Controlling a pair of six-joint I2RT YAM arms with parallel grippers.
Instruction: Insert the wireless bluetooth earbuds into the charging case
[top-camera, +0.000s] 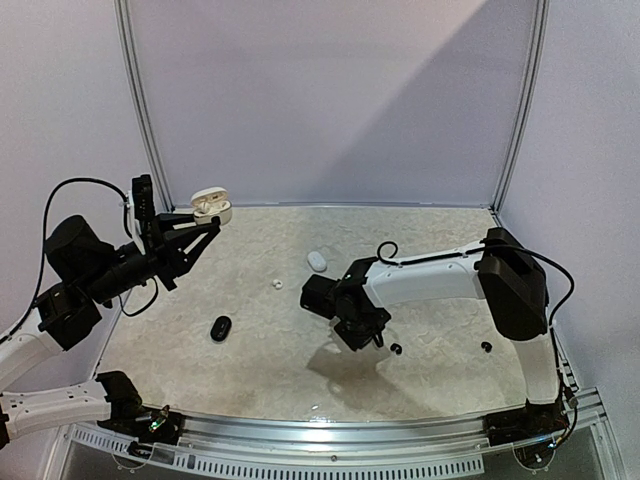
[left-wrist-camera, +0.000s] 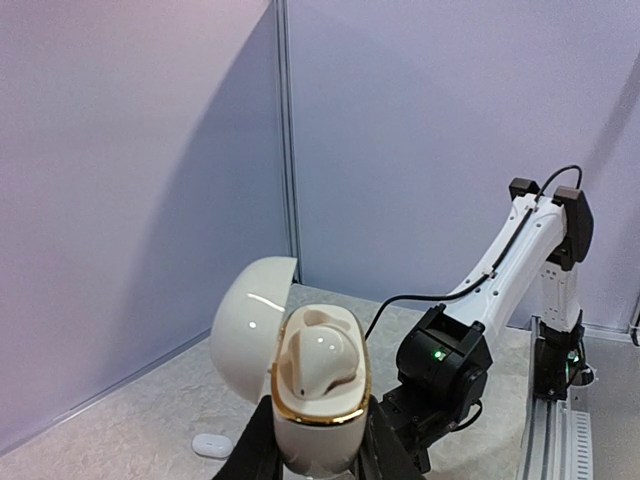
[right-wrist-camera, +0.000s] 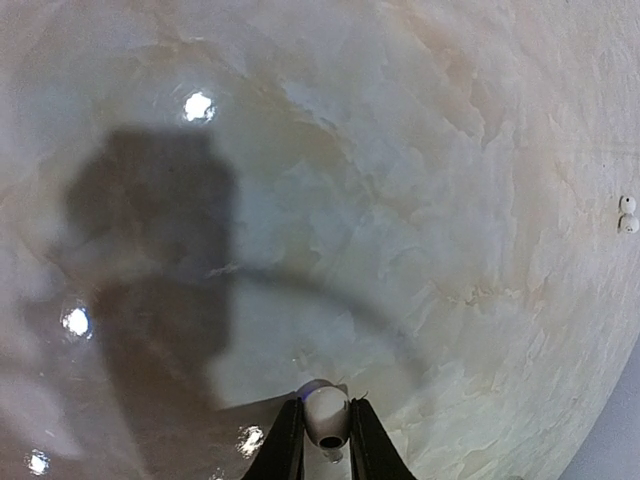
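Your tabletop (top-camera: 450, 240) is pale and stone-patterned. Your left gripper (left-wrist-camera: 315, 455) is raised above the far-left corner, clamped tight on the base of the white charging case (left-wrist-camera: 318, 410). The lid stands open, and a seated earbud (left-wrist-camera: 318, 360), also white, lies in the case.

Your right gripper (right-wrist-camera: 326, 432) hangs over the middle of the tabletop, toward the near edge. Its fingers are opening around a white earbud (right-wrist-camera: 325, 412), down at the surface.

On the tabletop you have a black case (top-camera: 221, 328) left of centre and a closed white case (top-camera: 317, 261) nearer the far edge. A loose white earbud (top-camera: 277, 284) lies between them. One black earbud (top-camera: 396, 348) sits just right of the right gripper, and a second black earbud (top-camera: 486, 346) lies near the right edge.
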